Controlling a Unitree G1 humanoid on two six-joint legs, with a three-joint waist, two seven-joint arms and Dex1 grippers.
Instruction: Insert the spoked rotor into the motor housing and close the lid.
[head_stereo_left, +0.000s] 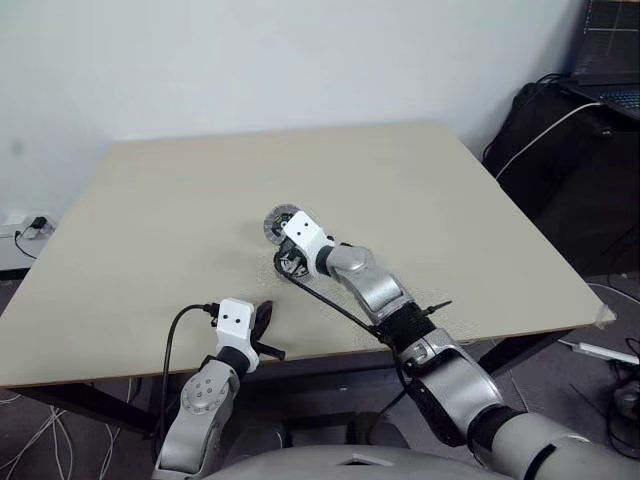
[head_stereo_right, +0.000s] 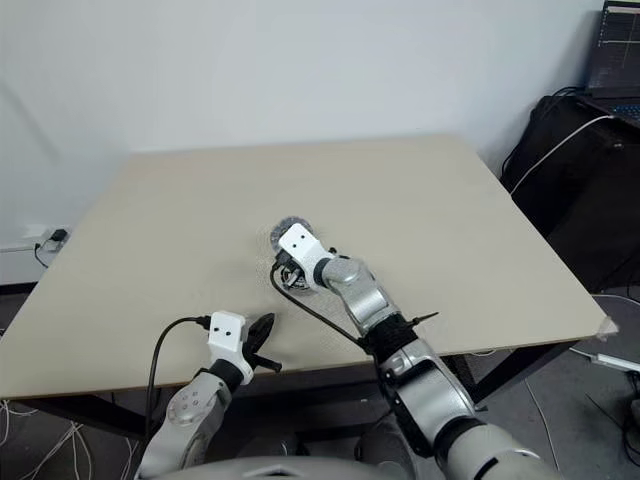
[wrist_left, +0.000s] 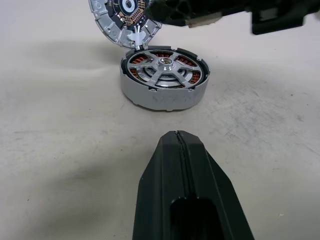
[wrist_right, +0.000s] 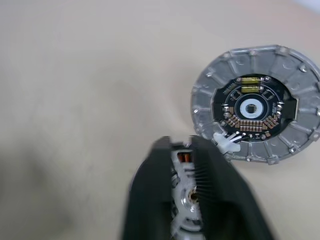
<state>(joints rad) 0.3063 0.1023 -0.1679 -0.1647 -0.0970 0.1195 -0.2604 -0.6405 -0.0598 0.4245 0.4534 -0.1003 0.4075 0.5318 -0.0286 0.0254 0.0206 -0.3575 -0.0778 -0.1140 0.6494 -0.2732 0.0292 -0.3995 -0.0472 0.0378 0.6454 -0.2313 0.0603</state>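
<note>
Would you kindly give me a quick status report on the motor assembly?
Left gripper shut, near table edge. Right gripper slightly open over motor housing. Spoked rotor seated inside. Lid on table beside housing, circuit-board face up. Nothing in the way.

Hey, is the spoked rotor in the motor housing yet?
In. The spoked rotor sits inside the motor housing, copper windings around it.

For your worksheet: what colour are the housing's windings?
Copper-brown windings, clearest in the left wrist view.
</note>
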